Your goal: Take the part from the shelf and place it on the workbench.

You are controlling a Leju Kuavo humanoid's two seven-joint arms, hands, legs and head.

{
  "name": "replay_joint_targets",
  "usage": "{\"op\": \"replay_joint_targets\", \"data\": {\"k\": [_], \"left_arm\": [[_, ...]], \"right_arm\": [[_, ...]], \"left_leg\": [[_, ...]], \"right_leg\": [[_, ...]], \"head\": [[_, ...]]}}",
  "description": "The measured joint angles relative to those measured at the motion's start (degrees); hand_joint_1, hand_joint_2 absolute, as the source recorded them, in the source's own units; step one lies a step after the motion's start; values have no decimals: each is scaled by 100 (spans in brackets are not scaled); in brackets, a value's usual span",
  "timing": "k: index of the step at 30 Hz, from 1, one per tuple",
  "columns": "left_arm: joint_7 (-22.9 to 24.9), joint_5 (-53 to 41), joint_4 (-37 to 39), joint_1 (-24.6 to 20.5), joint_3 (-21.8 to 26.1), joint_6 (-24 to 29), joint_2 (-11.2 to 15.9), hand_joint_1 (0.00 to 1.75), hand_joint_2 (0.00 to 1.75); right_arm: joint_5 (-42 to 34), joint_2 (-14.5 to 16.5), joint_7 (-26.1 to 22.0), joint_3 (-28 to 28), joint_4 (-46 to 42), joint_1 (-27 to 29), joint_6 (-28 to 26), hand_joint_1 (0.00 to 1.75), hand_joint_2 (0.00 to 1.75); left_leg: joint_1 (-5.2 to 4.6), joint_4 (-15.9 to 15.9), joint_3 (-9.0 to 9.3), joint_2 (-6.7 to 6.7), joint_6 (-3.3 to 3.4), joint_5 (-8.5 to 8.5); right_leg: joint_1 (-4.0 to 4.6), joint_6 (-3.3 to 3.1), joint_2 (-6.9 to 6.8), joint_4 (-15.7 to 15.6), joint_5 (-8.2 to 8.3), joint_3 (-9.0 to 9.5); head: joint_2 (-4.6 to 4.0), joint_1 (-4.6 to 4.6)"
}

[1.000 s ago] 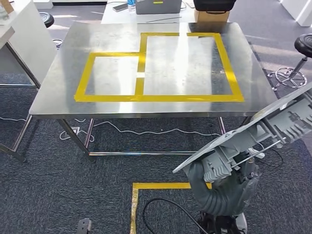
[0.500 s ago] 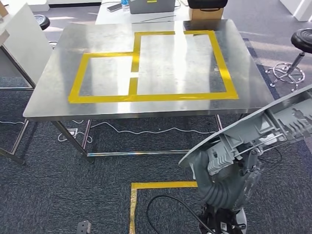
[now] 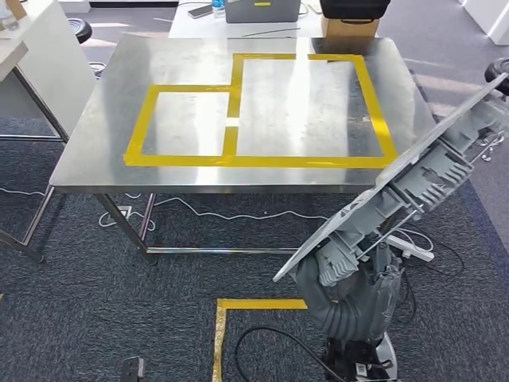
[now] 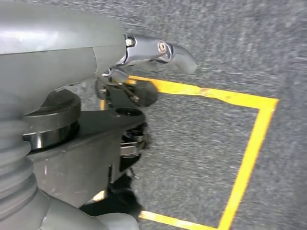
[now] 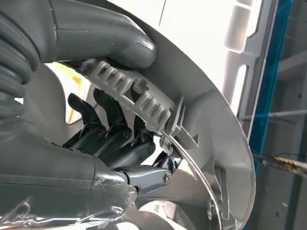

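Observation:
The part [image 3: 414, 179] is a long grey plastic panel with ribs on its underside. My right hand [image 3: 351, 290] holds it low at the right, in front of the workbench's near right corner. It slants steeply, its far end up beside the bench's right edge. In the right wrist view my dark fingers [image 5: 108, 136] curl under the ribbed part [image 5: 203, 110] and the grey thumb lies over it. The steel workbench [image 3: 192, 179] carries two yellow taped rectangles [image 3: 231, 131] and is bare. My left hand [image 4: 145, 50] hangs over the carpet, holding nothing, a finger stretched out.
A white table [image 3: 42, 56] stands at the left and a black stool [image 3: 498, 72] at the right. A laptop [image 3: 261, 9] and a box [image 3: 351, 24] sit behind the bench. Cables and a power strip [image 3: 414, 247] lie on the carpet, with yellow floor tape [image 3: 258, 304] near me.
The whole view has shifted a little, so the camera moved. The part has tipped up more steeply, its far end rising higher beside the bench's right edge.

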Motion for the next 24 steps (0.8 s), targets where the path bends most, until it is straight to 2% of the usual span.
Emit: {"op": "replay_joint_targets", "data": {"k": [1,3,5,7,9,10,11,12,14,16,19,20,22,24], "left_arm": [[-39,-9,0,-1,-2,-22,1,0,175],[-93,-28,0,-4,-6,-69,0,0,175],[-133,-43,0,-7,-9,-109,-5,0,175],[-199,-59,0,-9,-13,-164,-10,0,175],[-270,-73,0,-2,-17,-226,-8,0,175],[-291,-76,0,3,-19,-243,-7,0,175],[-304,-83,0,6,-19,-255,-5,0,175],[-314,-98,0,7,-21,-261,-3,0,175],[-342,-148,0,4,-36,-282,2,0,175],[-382,-178,0,0,-54,-353,8,0,175],[-446,-191,0,28,-74,-492,17,0,175],[-472,-197,0,39,-91,-546,20,0,175],[-528,-188,0,49,-131,-767,28,0,175],[-578,-146,0,61,-150,-1132,49,0,175]], "right_arm": [[13,-1,-21,-4,2,3,-34,175,175],[-45,-1,-48,-16,3,14,-81,175,175],[-133,0,-60,-29,1,21,-102,175,175],[-172,0,-79,-37,-2,34,-131,175,175],[-177,-1,-96,-40,-3,57,-151,175,175],[-179,-1,-101,-41,-3,69,-153,175,175],[-170,-1,-110,-40,-3,78,-153,175,175],[-149,-1,-128,-40,-3,85,-153,175,175],[-89,-1,-174,-39,-4,89,-134,175,175],[-107,-1,-188,-42,-5,92,-66,175,175],[-172,-1,-178,-50,-5,126,33,175,175],[-151,-2,-183,-50,-5,138,42,175,175],[-72,-3,-197,-51,-5,149,33,175,175],[-2,-4,-204,-50,-5,166,11,175,175]], "left_leg": [[-13,9,-8,-5,-28,-1],[-15,-2,-17,-8,-72,14],[-1,88,-60,5,-122,-77],[6,607,-302,25,-170,-389],[9,1391,-681,33,-192,-719],[9,1617,-797,34,-190,-757],[8,1631,-811,34,-180,-680],[8,1419,-713,34,-162,-506],[4,660,-335,37,-111,-124],[-7,128,-79,37,-73,7],[-15,1,-46,32,-12,5],[-7,-17,-39,32,18,15],[11,-43,-24,35,70,31],[7,-42,-23,36,95,26]], "right_leg": [[3,-29,13,-115,10,54],[16,-117,30,-126,11,51],[10,-195,26,-140,26,51],[-2,-251,12,-151,33,52],[1,-268,3,-151,31,46],[3,-269,2,-150,30,46],[5,-269,3,-150,30,48],[6,-267,6,-150,30,54],[14,-252,9,-146,25,63],[32,-206,10,-141,24,48],[27,-103,5,-169,35,37],[24,-74,0,-118,-12,13],[22,-31,-9,320,-280,-189],[25,-7,-11,1073,-623,-538]], "head": [[0,-6],[0,-22],[0,-36],[0,-60],[0,-73],[0,-74],[0,-74],[0,-74],[0,-76],[0,-73],[0,-69],[0,-63],[0,-31],[0,-6]]}}
